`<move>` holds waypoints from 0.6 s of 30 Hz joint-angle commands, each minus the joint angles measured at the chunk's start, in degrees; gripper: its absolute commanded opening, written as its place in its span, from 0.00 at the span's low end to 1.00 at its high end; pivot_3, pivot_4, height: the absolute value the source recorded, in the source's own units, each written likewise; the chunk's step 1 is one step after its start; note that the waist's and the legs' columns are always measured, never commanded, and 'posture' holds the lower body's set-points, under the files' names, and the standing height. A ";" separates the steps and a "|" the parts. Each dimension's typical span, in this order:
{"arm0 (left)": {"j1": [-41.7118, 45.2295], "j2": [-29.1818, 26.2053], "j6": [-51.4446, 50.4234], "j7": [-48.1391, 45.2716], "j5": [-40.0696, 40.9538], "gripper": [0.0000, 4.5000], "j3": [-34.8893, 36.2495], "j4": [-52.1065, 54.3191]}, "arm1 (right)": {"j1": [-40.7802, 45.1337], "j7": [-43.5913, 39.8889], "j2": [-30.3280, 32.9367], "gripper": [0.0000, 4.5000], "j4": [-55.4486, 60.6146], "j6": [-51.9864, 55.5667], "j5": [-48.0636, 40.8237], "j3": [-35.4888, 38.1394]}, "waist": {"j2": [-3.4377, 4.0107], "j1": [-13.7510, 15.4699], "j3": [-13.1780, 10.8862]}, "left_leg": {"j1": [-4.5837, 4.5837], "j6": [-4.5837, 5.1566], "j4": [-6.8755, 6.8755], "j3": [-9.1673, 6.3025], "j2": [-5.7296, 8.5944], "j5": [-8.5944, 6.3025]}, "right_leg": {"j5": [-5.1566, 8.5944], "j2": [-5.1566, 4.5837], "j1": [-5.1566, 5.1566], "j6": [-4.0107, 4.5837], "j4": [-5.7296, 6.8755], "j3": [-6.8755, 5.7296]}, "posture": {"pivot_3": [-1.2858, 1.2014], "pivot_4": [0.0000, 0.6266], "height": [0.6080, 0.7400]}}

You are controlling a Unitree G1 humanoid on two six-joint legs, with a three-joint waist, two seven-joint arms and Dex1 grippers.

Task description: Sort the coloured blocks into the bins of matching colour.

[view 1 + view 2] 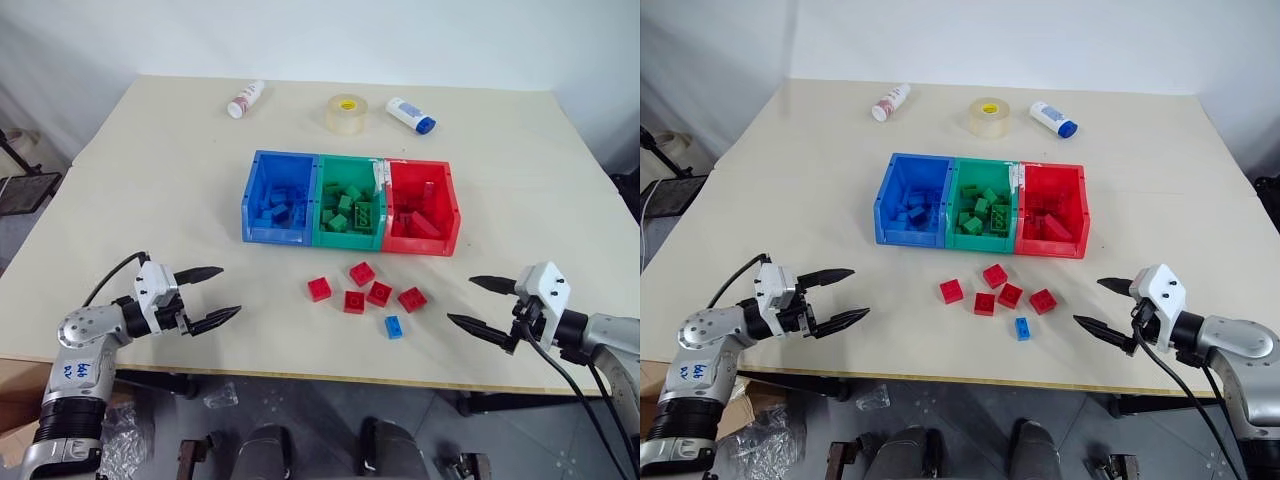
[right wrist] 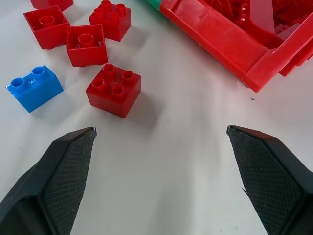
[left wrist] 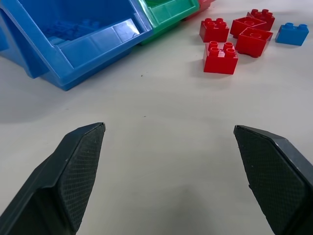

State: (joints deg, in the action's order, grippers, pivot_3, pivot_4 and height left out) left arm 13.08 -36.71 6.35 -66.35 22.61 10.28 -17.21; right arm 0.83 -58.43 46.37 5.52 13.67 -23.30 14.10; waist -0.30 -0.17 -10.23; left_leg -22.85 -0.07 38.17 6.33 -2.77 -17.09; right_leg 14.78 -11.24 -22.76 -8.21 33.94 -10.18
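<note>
Blocks [image 1: 364, 289] — studded, five red, one blue [image 1: 394, 327].

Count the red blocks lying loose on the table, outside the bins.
5: one at the left, one nearest the bins, two in the middle, one at the right. None seems hidden.

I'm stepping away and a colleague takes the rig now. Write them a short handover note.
Left gripper and right gripper: both open, empty, hovering over the table's near edge.
Bins: blue bin, green bin and red bin stand joined mid-table, each already holding blocks of its colour.
Left: five red blocks and one blue block lie loose in front of the bins; no green ones are loose.
</note>
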 commanded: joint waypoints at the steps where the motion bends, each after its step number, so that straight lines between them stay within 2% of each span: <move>1: 1.55 0.58 -0.24 0.15 0.77 1.00 0.24 -0.31 | -0.17 0.87 0.09 1.00 1.05 -0.73 -0.41 2.00 | 0.00 0.00 0.00 | 0.00 0.00 0.00 0.00 0.00 0.00 | 0.00 0.00 0.00 0.00 0.00 0.00 | 0.52 0.24 1.00; 7: 4.63 2.49 -8.52 2.22 3.52 1.00 -0.35 1.39 | -0.11 3.41 -0.23 1.00 2.40 1.38 -1.67 2.91 | 0.00 0.10 0.00 | 0.00 0.00 0.04 -0.01 0.00 0.00 | 0.00 0.00 0.01 0.00 0.02 0.02 | 0.52 0.24 1.00; 12: 6.34 2.98 -8.75 1.12 0.78 1.00 -3.63 0.52 | -3.78 4.06 1.69 1.00 5.54 4.88 -3.11 6.69 | 0.00 0.17 0.00 | 0.01 0.00 0.02 0.00 0.01 0.00 | 0.00 0.01 0.01 0.00 0.01 0.02 | 0.52 0.24 1.00; 18: 10.35 3.64 -7.36 -2.83 1.39 1.00 -4.47 -4.66 | -9.99 3.82 4.49 1.00 7.79 10.08 -4.16 13.91 | -0.01 0.34 0.00 | 0.00 0.01 0.05 0.00 0.02 0.00 | 0.00 0.01 0.01 0.00 0.00 0.02 | 0.52 0.24 1.00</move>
State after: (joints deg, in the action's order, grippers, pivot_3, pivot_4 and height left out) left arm 22.48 -33.26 -2.36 -67.91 23.85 5.61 -21.46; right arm -8.38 -54.05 49.85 10.71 23.12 -26.00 25.21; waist -0.31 0.17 -10.23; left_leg -22.86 -0.06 38.21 6.33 -2.76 -17.10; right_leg 14.78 -11.23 -22.75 -8.22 33.94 -10.16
